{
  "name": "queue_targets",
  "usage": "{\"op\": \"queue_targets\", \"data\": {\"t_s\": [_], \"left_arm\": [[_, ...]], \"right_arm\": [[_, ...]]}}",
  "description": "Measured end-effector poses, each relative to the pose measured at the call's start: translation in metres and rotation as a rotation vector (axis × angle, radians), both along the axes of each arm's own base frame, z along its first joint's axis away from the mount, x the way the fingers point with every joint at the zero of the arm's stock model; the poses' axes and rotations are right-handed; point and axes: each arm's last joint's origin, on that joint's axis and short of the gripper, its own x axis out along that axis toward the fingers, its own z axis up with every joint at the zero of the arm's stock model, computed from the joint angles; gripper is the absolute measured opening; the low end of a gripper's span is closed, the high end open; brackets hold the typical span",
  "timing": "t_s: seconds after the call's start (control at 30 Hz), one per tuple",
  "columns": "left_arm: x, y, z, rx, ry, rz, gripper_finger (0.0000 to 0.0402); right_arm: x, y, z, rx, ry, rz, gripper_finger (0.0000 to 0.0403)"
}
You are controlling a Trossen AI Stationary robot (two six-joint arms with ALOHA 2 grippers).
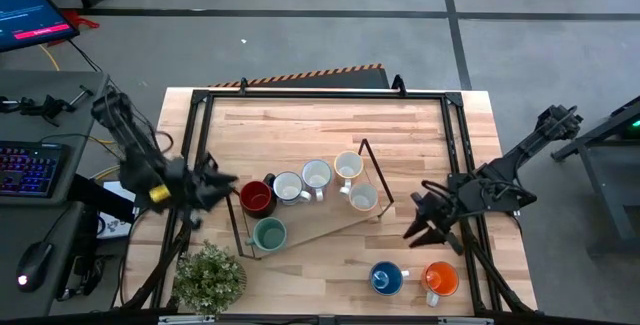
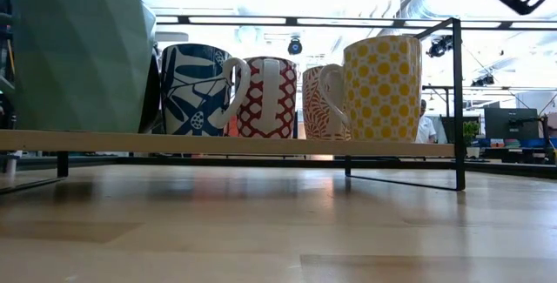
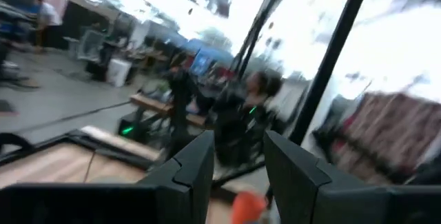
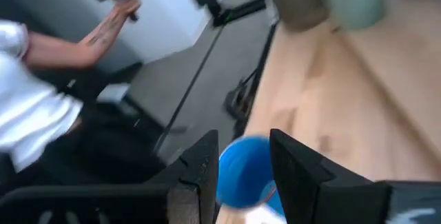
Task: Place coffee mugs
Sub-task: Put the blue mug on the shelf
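Currently six coffee mugs sit on the wire-framed shelf [image 1: 300, 233] mid-desk: dark red mug [image 1: 256, 197], teal mug [image 1: 269, 233], two white mugs [image 1: 289, 187] and [image 1: 317, 175], two cream mugs [image 1: 348, 165] and [image 1: 362, 198]. The blue mug [image 1: 386, 279] and orange mug [image 1: 440, 279] stand on the bare desk [image 1: 320, 125] at about 5 o'clock from the shelf, unplaced.

Right tool [image 1: 428, 220] hovers at 12 o'clock of those two, fingers apart, nothing between them. Left tool [image 1: 215, 187] hangs at 9 o'clock of the dark red mug, fingers [image 3: 196, 169] apart, empty.

Judged step: the left arm reaching for a mug at the shelf's left end. Best approach: descend vertically, straddle one wall at the rim opposite the handle, avoid nudging the neighbouring mugs.

The low view alone shows the mugs' printed patterns and that they stand upright on the shelf board. The right wrist view alone shows the blue mug directly ahead of its fingers, plus a person's arm [image 4: 96, 38] beyond the desk. The potted plant [image 1: 209, 277] is clearest from the high view.
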Motion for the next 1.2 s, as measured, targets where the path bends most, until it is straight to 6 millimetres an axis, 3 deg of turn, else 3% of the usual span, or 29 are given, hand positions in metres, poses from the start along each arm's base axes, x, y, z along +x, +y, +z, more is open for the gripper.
{"op": "queue_targets", "data": {"t_s": [0.13, 0.3, 0.43, 0.53, 0.67, 0.87, 1.2], "left_arm": [[0.034, -0.035, 0.012, 0.131, 0.104, 0.063, 0.0103], [0.074, -0.072, 0.059, 0.340, 0.126, 0.121, 0.0086], [0.105, -0.085, 0.097, 0.470, 0.160, 0.130, 0.0081], [0.129, -0.078, 0.116, 0.525, 0.222, 0.023, 0.0080], [0.151, -0.049, 0.120, 0.532, 0.427, -0.026, 0.0080], [0.162, -0.007, 0.110, 0.383, 0.581, -0.126, 0.0080], [0.164, 0.003, 0.097, 0.335, 0.692, -0.183, 0.0080]], "right_arm": [[-0.002, 0.002, 0.000, 0.017, 0.016, 0.081, 0.0110], [-0.002, 0.002, 0.000, 0.022, 0.020, 0.105, 0.0110], [-0.002, 0.002, 0.000, 0.013, 0.014, 0.109, 0.0110], [-0.002, 0.002, 0.000, -0.036, -0.025, 0.128, 0.0110], [-0.002, 0.002, 0.000, -0.055, -0.040, 0.130, 0.0110], [-0.002, 0.002, -0.001, -0.028, -0.006, 0.100, 0.0110], [0.010, 0.013, -0.025, -0.031, 0.205, 0.136, 0.0114]]}}
